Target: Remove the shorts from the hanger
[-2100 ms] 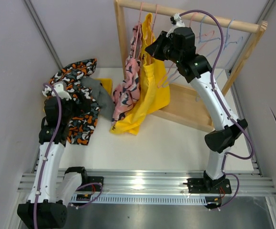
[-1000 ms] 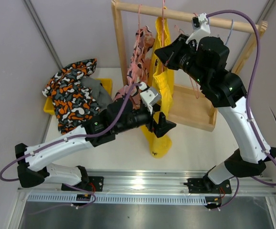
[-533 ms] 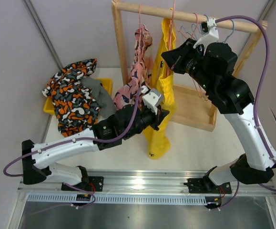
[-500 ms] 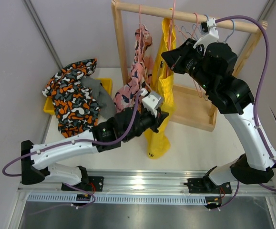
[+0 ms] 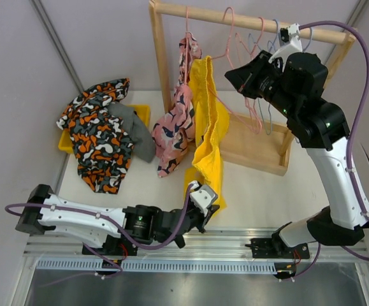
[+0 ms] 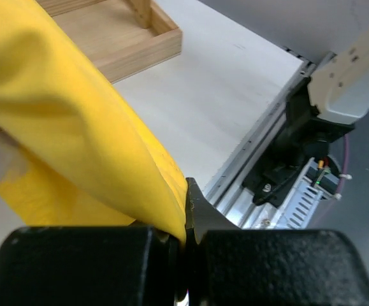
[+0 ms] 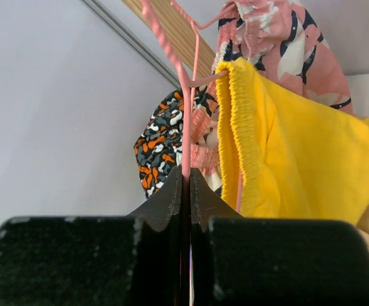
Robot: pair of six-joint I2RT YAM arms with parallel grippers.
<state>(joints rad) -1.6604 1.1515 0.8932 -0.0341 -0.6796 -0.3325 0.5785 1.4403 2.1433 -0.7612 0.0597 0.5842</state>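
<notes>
While your left gripper (image 5: 208, 205) sits low by the near edge of the table (image 5: 254, 185), its fingers are pinched tight on the bottom hem of the yellow shorts (image 5: 208, 134). Your left wrist view confirms it: yellow cloth is squeezed between the black fingertips, with no gap showing.

From that grip the yellow shorts run up and away in one long band, lifted off the table toward the rack.

Off to your left, mid-table, the camouflage shorts (image 5: 98, 137) are draped over a yellow bin (image 5: 143, 112). The grey shorts (image 5: 136, 131) lie against their right side. Both are off any hanger.

Further back, the pink shark-print shorts (image 5: 174, 124) hang from the wooden rack (image 5: 160, 60), just left of the yellow pair and touching it.

Now your right gripper (image 5: 236, 75), up high: the fingers are closed flat on the wire of a pink hanger (image 7: 185, 121). The gathered elastic waistband of the yellow shorts sits just beside that wire, and its top corner meets the hanger's arm. You cannot tell from here whether the hook is on the rail.

At the back, empty hangers (image 5: 264, 38) dangle from the top rail (image 5: 324, 34), above the rack's base tray (image 5: 254, 143).
</notes>
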